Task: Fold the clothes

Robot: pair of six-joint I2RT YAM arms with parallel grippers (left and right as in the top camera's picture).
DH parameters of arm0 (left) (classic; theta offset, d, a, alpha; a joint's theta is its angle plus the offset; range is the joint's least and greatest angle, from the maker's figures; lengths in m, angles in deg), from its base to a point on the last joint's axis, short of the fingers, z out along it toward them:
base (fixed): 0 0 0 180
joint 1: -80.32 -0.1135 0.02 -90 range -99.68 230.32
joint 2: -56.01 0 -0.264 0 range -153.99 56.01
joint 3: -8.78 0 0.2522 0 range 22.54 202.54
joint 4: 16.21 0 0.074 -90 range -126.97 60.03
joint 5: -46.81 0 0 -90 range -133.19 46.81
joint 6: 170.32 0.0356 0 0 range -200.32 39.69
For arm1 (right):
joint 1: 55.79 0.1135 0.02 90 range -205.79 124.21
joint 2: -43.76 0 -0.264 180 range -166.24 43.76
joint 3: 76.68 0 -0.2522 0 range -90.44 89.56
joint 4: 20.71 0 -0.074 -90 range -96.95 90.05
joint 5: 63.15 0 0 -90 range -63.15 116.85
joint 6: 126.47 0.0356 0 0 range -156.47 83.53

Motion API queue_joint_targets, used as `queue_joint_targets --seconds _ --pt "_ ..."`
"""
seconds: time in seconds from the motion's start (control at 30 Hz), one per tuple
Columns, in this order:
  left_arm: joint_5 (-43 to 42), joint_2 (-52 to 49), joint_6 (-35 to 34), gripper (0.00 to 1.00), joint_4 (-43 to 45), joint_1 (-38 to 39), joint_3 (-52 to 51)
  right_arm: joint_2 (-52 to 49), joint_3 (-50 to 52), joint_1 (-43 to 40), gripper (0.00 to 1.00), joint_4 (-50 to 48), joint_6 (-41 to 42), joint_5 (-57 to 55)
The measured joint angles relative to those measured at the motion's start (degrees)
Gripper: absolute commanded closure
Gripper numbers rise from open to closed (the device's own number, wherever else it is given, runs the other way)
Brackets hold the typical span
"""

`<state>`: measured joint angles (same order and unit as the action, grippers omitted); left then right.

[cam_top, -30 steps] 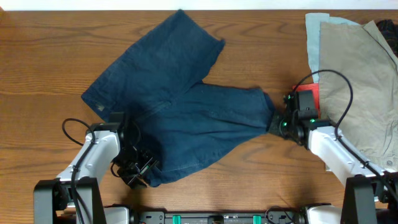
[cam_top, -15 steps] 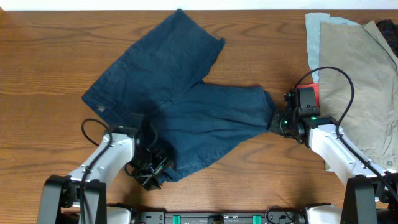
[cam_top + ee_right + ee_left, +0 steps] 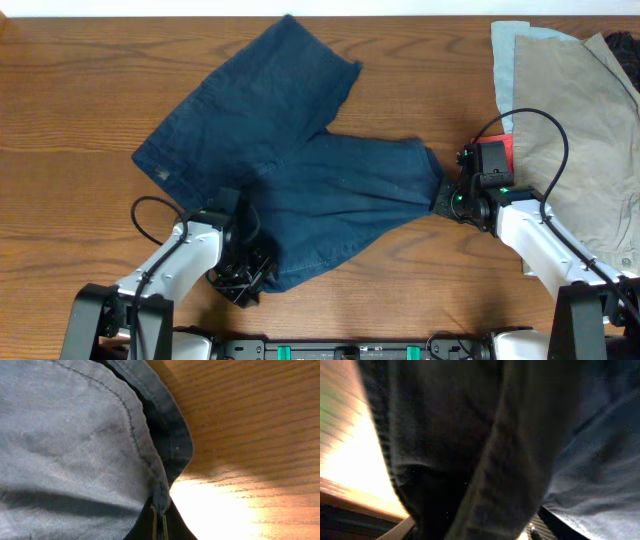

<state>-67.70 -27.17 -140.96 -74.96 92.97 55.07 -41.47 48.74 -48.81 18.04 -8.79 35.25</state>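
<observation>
The dark navy shorts (image 3: 300,150) lie spread on the wooden table (image 3: 80,100), one leg pointing to the far edge and the other to the right. My left gripper (image 3: 245,280) is at the near left corner of the shorts and is closing on the cloth. In the left wrist view, dark navy fabric (image 3: 520,435) fills the frame and hides the fingers. My right gripper (image 3: 443,200) is shut on the right corner of the shorts. In the right wrist view, the closed fingertips (image 3: 160,522) pinch the stitched hem (image 3: 150,460).
At the right of the table lie a tan garment (image 3: 570,130), a light blue one (image 3: 505,60) under it and a red piece (image 3: 508,148) by my right wrist. A dark item (image 3: 625,45) sits at the far right corner.
My left gripper has moved right along the near edge. The right arm has barely moved.
</observation>
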Motion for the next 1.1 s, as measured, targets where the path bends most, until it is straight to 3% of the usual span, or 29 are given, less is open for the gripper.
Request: queue_joint_targets --seconds 0.27,0.37,0.4,0.6,0.73,0.93,1.1 --pt "5.8 0.6 -0.8 0.62 -0.7 0.2 1.3 0.0 0.0 0.0 0.99 0.3 -0.7 -0.5" --pt "7.5 1.1 -1.3 0.81 -0.8 0.2 1.3 0.0 0.0 0.0 0.99 0.7 -0.8 -0.6" --pt "8.3 1.2 -1.2 0.93 -0.9 0.2 1.4 0.0 0.0 0.0 0.99 0.7 -0.8 -0.6" --pt "10.0 1.8 -1.2 0.94 -1.1 0.2 1.4 0.0 0.0 0.0 0.99 1.3 -1.0 -0.5" --pt "10.2 3.7 3.0 0.94 -1.7 0.2 1.5 0.0 -0.6 -1.2 0.99 4.1 -1.6 0.1" --pt "7.0 7.7 13.4 0.94 -3.1 0.5 7.5 1.2 -8.3 -6.4 0.99 16.2 -3.1 -1.0" --pt "4.8 10.0 17.2 0.94 -4.9 4.5 13.3 5.8 -16.0 -11.2 0.99 26.0 -3.8 -1.8"
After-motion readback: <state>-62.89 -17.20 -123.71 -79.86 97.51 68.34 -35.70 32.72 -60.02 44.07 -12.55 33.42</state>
